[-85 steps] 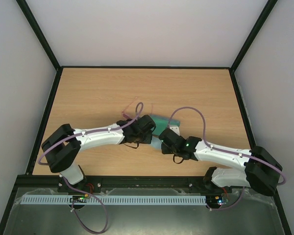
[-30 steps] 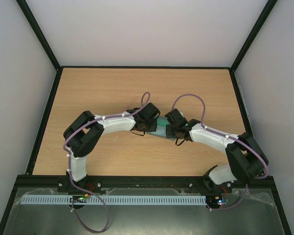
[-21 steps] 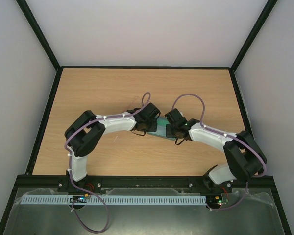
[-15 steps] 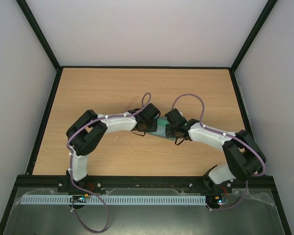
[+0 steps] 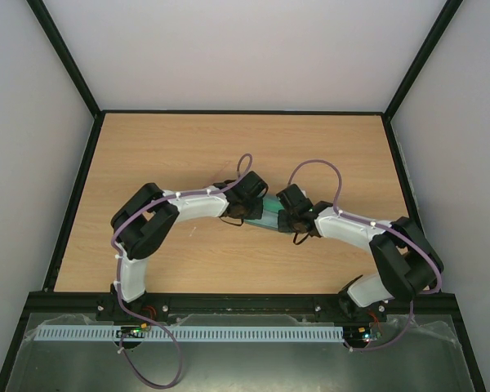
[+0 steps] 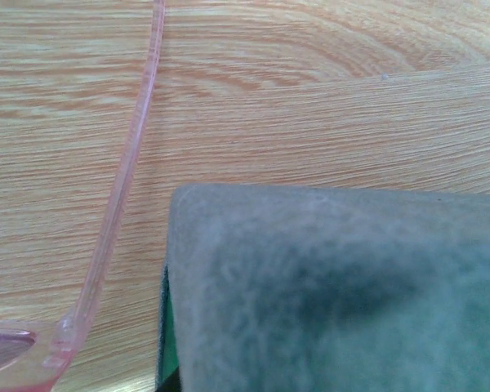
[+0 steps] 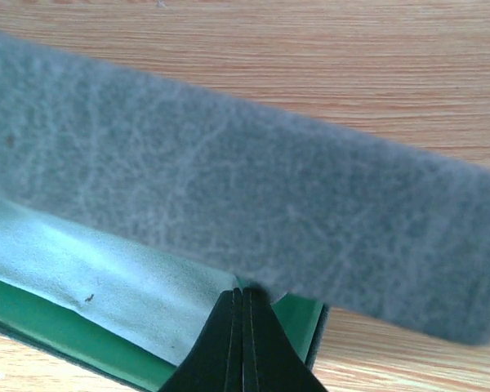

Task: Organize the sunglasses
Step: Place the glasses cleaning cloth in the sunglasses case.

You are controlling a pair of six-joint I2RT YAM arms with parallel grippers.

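The blue-grey case point(image 5: 269, 214) lies at mid table with its lid raised over a green lining point(image 7: 57, 327). My left gripper point(image 5: 250, 207) is at its left end. The case lid point(image 6: 335, 294) fills the lower right of the left wrist view and hides my fingers. The pink sunglasses lie beside the case on the wood: one thin arm point(image 6: 122, 188) and a lens corner point(image 6: 0, 347) show. My right gripper point(image 7: 243, 298) is at the case's right end point(image 5: 287, 216), fingers pressed together at the corner of the light blue cloth point(image 7: 106, 269), which lies inside under the lid point(image 7: 269, 204).
The wooden table point(image 5: 163, 155) is framed by a black rail point(image 5: 73, 204) and grey walls. Purple cables loop above both wrists point(image 5: 310, 163). Both arms bend inward and meet at mid table.
Since 2.8 s ago both arms have reached further out and closed in on the case from either side. Over the last second they barely shift.
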